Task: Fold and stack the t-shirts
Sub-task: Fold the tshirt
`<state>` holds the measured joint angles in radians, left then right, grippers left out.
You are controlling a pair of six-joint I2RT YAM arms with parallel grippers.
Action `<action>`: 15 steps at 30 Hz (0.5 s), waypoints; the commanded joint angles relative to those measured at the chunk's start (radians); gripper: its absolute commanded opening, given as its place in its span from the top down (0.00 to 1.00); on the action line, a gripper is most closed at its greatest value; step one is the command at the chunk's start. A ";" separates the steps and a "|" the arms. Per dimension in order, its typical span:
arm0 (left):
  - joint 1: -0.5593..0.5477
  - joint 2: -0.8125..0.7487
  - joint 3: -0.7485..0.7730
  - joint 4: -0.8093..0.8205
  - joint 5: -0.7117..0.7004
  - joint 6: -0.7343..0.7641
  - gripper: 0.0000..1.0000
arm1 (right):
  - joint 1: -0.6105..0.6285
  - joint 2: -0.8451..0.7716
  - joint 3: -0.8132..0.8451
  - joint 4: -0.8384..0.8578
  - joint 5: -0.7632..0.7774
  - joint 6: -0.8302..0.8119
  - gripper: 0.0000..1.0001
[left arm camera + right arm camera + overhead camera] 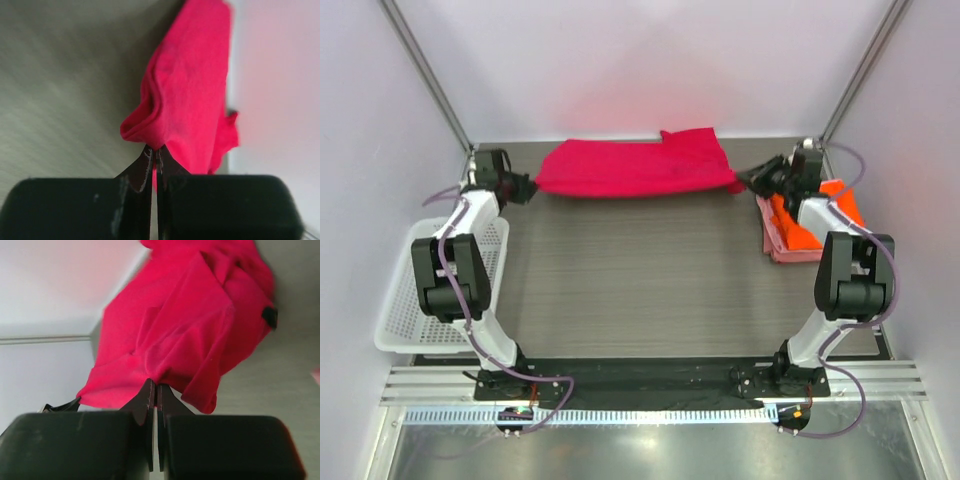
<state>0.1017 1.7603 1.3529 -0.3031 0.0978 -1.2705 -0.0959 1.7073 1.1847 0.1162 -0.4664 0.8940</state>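
Observation:
The crimson-magenta t-shirt (635,167) is held up off the table, stretched between my grippers near the far edge, bunched and partly folded. My left gripper (529,189) is shut on its left end, and the cloth is pinched between the fingertips in the left wrist view (185,95). My right gripper (748,181) is shut on its right end, seen in the right wrist view (190,330). The bright orange t-shirt (798,222) lies folded on the pale pink t-shirt (790,254) at the right edge, partly hidden by my right arm.
A white mesh basket (405,300) stands at the left edge of the table, beside my left arm. The white back wall runs close behind the crimson shirt. The grey table top (640,280) spreads between the arms.

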 commanded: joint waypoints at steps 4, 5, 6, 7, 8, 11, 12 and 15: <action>0.012 -0.116 -0.256 0.272 -0.023 0.049 1.00 | -0.013 -0.051 -0.230 0.230 0.014 -0.027 0.99; 0.012 -0.127 -0.283 0.280 -0.027 0.065 1.00 | -0.013 -0.057 -0.253 0.238 0.011 -0.032 0.99; 0.010 -0.152 -0.308 0.291 -0.033 0.075 1.00 | -0.013 -0.070 -0.278 0.244 0.012 -0.036 0.99; 0.012 -0.163 -0.357 0.297 -0.032 0.091 1.00 | -0.013 -0.081 -0.327 0.244 0.018 -0.040 0.99; 0.012 -0.179 -0.380 0.298 -0.036 0.112 1.00 | -0.011 -0.092 -0.353 0.252 0.021 -0.041 0.99; 0.012 -0.234 -0.463 0.298 -0.066 0.132 1.00 | -0.013 -0.152 -0.453 0.257 0.052 -0.044 0.96; 0.010 -0.245 -0.483 0.288 -0.076 0.134 1.00 | -0.010 -0.170 -0.474 0.249 0.060 -0.055 0.95; 0.012 -0.271 -0.538 0.283 -0.076 0.143 1.00 | 0.004 -0.239 -0.537 0.209 0.095 -0.084 0.90</action>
<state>0.1024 1.5234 0.8539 -0.0685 0.0639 -1.1690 -0.0998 1.5528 0.6781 0.2821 -0.4294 0.8612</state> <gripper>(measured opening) 0.006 0.095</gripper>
